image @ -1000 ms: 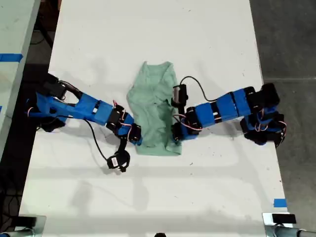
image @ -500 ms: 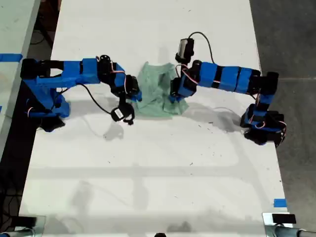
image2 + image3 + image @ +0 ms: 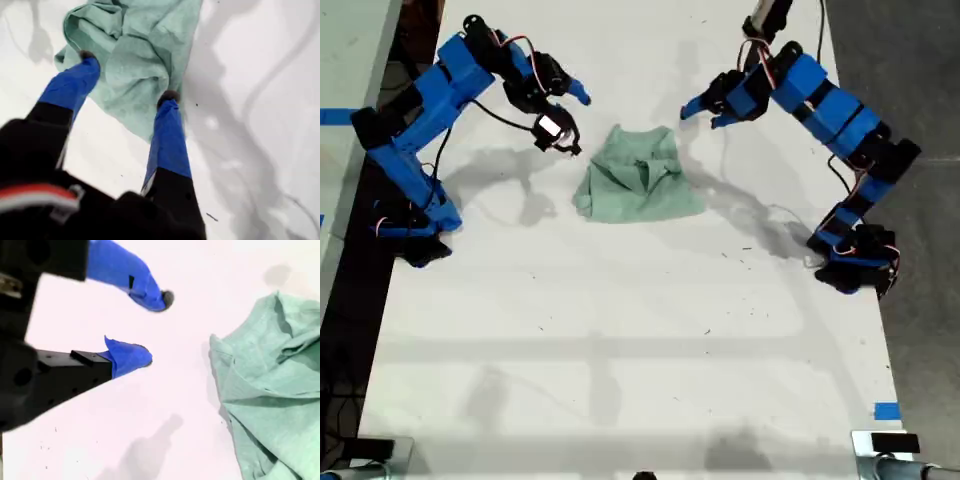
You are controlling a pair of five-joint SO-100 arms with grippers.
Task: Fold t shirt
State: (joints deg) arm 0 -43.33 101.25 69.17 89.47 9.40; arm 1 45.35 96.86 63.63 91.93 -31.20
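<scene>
The t shirt (image 3: 640, 180) lies as a short, wrinkled mint-green bundle on the white table (image 3: 620, 350), doubled over on itself. My first gripper (image 3: 702, 113) hangs open in the air past the shirt's upper corner on the exterior view's right. In the first wrist view this gripper (image 3: 127, 75) holds nothing, and the shirt (image 3: 145, 45) lies below and beyond its blue fingers (image 3: 167, 135). My second gripper (image 3: 575, 93) is open and raised off the shirt on the exterior view's left. The second wrist view shows it (image 3: 156, 327) over bare table, with the shirt (image 3: 270, 390) off to one side.
The arm bases stand at the table's two long edges, one (image 3: 415, 225) on the exterior view's left and one (image 3: 855, 265) on its right. A blue tape mark (image 3: 886, 410) sits near the table's corner. Another table (image 3: 340, 120) adjoins on the exterior view's left.
Both grippers carried the shirt's near hem up over the rest of it. They then let go, opened and rose away toward the far side. The shirt is now about half as long.
</scene>
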